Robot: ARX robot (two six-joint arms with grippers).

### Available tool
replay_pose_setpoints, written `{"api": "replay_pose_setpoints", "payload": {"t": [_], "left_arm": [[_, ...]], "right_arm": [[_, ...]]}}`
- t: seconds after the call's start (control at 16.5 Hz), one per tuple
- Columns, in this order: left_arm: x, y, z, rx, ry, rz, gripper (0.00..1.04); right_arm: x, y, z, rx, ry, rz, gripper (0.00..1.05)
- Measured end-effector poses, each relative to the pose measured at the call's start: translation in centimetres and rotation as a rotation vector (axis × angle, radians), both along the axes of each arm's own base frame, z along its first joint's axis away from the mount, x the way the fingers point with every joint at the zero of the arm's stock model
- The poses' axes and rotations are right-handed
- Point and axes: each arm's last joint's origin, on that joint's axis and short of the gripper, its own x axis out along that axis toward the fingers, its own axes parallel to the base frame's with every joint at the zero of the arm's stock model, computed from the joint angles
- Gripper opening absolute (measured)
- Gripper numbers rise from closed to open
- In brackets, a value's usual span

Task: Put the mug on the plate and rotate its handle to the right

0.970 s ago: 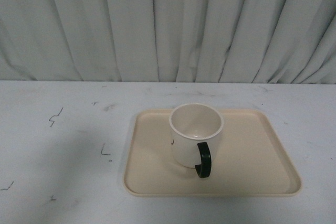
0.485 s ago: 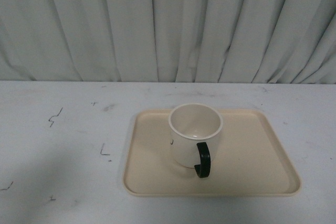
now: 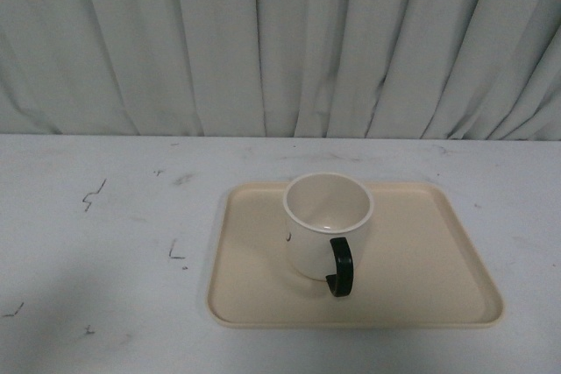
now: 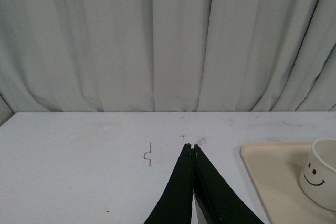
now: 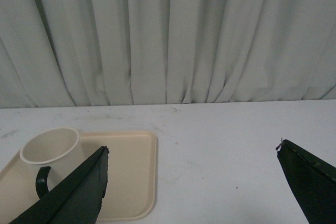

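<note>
The mug [image 3: 327, 225] stands upright mid-plate [image 3: 421, 251], its handle [image 3: 340, 267] pointing at the table's near edge — toward me, not right. My right gripper [image 5: 192, 148] is spread wide, with the mug well ahead of it and to the left. My left gripper [image 4: 191, 146] is pinched together, empty. I judge the right arm nearer for the turn.
</note>
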Motion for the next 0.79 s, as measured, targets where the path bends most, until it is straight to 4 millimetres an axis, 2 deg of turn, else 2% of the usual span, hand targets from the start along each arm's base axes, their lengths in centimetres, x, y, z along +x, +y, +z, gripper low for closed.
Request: {"api": "replay_pose_setpoints", "payload": {"t": [0.79], "left_arm": [[-1.7, 0.0, 0.0, 0.0, 0.002, 0.0, 0.02]], "right_arm": [[0.0, 0.0, 0.0, 0.0, 0.0, 0.0, 0.98]]}}
